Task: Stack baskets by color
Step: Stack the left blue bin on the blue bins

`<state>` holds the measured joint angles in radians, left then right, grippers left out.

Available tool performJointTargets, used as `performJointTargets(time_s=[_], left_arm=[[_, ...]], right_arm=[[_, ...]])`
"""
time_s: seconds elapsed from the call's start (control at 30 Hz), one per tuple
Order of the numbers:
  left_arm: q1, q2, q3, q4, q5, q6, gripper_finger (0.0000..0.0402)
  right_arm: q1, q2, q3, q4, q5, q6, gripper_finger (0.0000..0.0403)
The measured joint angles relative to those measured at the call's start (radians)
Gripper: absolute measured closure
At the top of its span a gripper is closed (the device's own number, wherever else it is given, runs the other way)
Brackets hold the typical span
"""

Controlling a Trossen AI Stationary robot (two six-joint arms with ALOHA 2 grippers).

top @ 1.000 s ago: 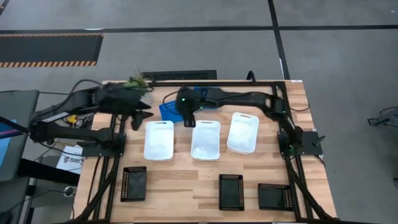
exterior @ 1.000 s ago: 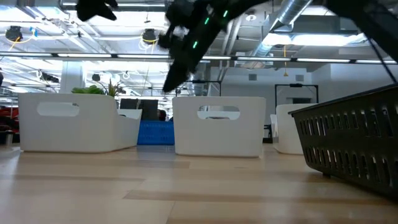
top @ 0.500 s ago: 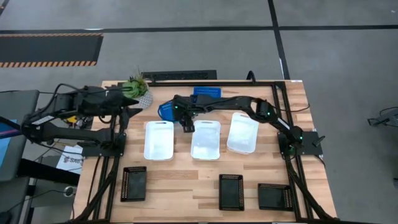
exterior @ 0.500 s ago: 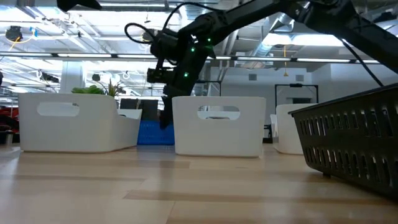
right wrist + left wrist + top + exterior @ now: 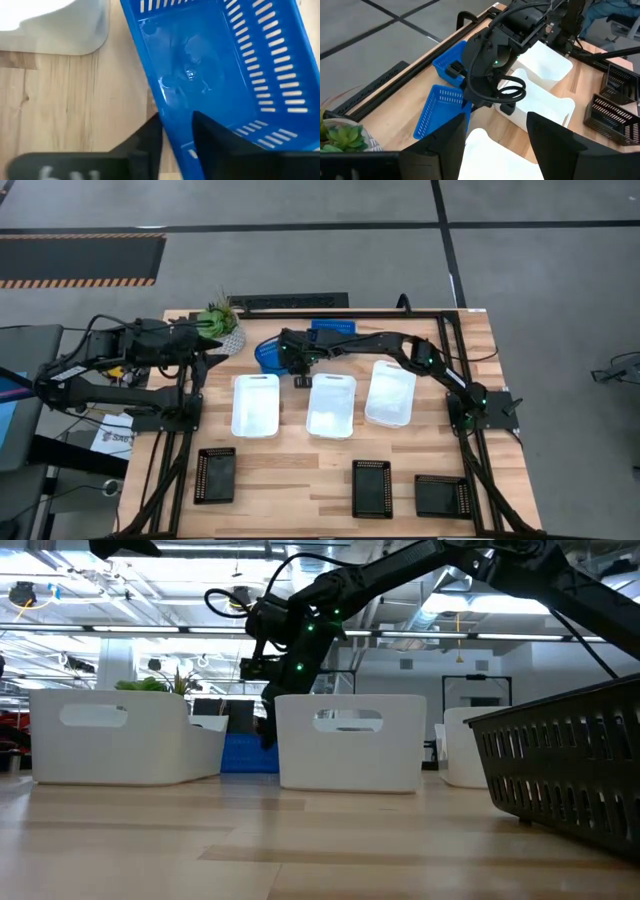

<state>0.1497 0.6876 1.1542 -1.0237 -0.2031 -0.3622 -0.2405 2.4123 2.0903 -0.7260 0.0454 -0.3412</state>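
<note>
A blue basket (image 5: 266, 356) sits tilted on the table behind the white baskets, and a second blue basket (image 5: 331, 328) lies near the far edge. My right gripper (image 5: 297, 372) reaches down into the tilted one (image 5: 210, 65) and is closing on its wall. Three white baskets (image 5: 255, 405) (image 5: 331, 405) (image 5: 391, 393) stand in a row mid-table. Three black baskets (image 5: 216, 475) (image 5: 371, 488) (image 5: 442, 495) sit along the near edge. My left gripper (image 5: 213, 352) hovers open at the far left, touching nothing. My right gripper has the blue basket's side wall (image 5: 172, 112) between its fingers, one finger inside the basket (image 5: 210, 142) and one outside (image 5: 147, 142). The fingers come slanting down from above, on the side toward the white baskets. The basket rests on the table.
A small green potted plant (image 5: 222, 325) stands at the far left corner, close to my left gripper. The middle white basket (image 5: 350, 740) stands right beside the right gripper. Bare wood lies between the white row and the black baskets.
My right gripper has come down to the tilted blue basket. My left gripper has drawn back toward the table's left edge, away from that basket.
</note>
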Motion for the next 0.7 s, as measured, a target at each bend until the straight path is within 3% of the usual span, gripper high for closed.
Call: performJointTargets(time_s=[0.27,0.47,0.7], left_arm=[[0.0,0.0,0.0,-0.007,0.0,-0.001,0.0205],[0.0,0.0,0.0,-0.017,0.0,-0.002,0.0205],[0.0,0.0,0.0,-0.018,0.0,-0.006,0.0205]], right_arm=[[0.0,-0.001,0.0,0.005,0.006,-0.008,0.0391],[0.009,-0.013,-0.001,0.049,0.014,-0.006,0.0387],[0.009,-0.116,-0.001,0.079,0.06,0.012,0.0388]])
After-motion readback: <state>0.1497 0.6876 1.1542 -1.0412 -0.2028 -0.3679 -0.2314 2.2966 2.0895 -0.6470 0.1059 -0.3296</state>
